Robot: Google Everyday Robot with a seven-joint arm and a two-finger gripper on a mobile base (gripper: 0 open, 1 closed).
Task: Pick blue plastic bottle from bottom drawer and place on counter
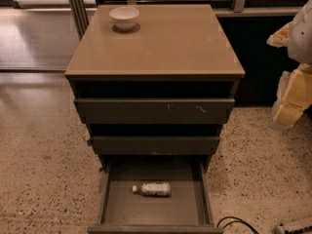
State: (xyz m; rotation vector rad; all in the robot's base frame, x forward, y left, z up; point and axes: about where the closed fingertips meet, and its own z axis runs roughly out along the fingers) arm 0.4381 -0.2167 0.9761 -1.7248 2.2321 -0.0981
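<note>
Bottle: small clear plastic bottle w/ white cap & white printed label (152,189). Lies on its side, cap twd left, lower centre of frame, on the drawer floor. Approx mid-tray, apart from every wall.
Drawer: lowest dark grey-brown cabinet drawer (113,204), a wide shallow tray. It is pulled out at the bottom of frame, inside fully exposed from above.
Upper drawers: two dark drawers above (153,111), each only a little out.
Counter: glossy tan square cabinet top (165,45), upper centre of frame. No bottle on it.
Bowl: small white round bowl (124,17) on the counter's upper-left corner. Not part of the job.
Gripper: pale white-yellow gripper (292,99) at right edge of frame, mid-height, beside the cabinet. Well apart from bottle & drawer, nothing of the task in it. Open or closed: open.
Done so far: drawer stands open, bottle reachable.
Left to do: reach down into tray, grasp bottle, lift clear of the drawer front, carry up, set on counter.
Progress est.: very early, pick not yet started.
</note>
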